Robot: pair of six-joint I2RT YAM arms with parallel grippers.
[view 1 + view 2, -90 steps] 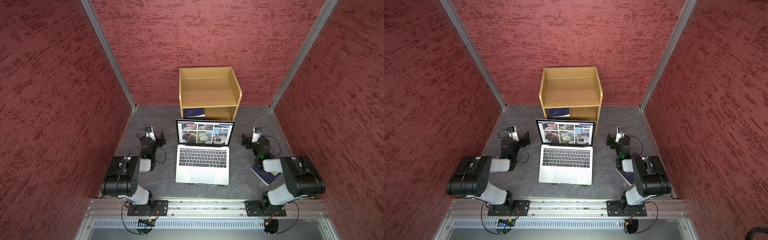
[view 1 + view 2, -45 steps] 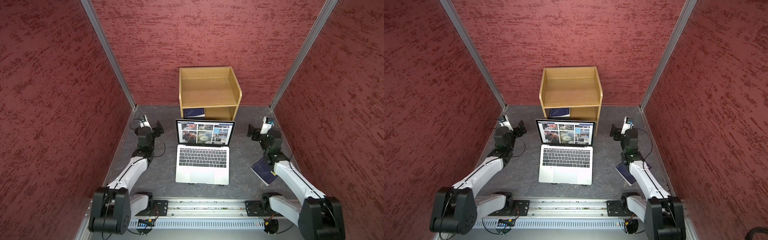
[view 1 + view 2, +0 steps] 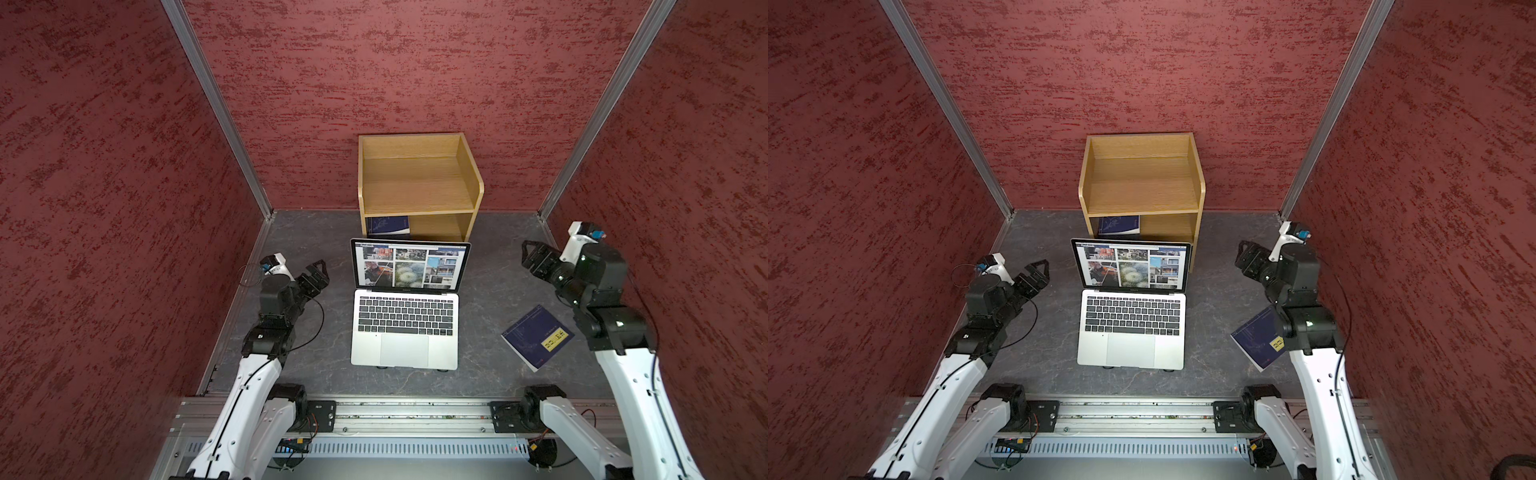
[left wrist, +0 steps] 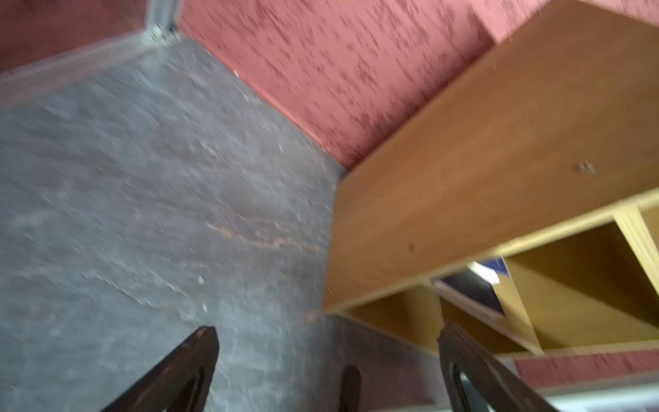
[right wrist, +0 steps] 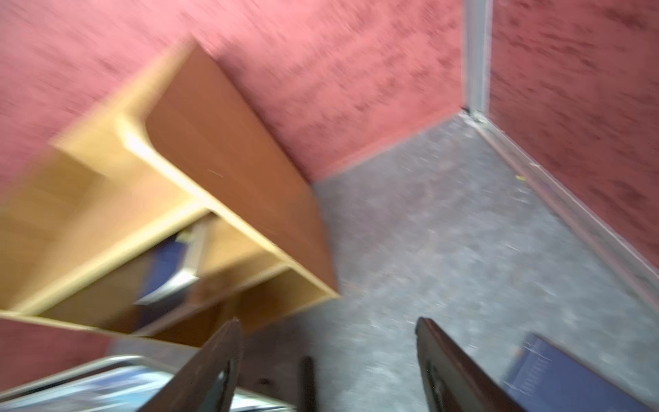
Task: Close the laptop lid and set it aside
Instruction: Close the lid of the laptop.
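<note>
Laptop sits open at the middle of the grey table. Its long axis runs left to right, with the trackpad near and the hinge far. The laptop lid stands raised with its lit display facing near. Its back is hidden, and it covers the foot of the wooden shelf behind. Both wrist views are blurred. Left gripper hangs left of the lid, fingers spread, grasping nothing. The right gripper hangs to the right, also parted and empty. The right arm half covers a blue book in a top view.
</note>
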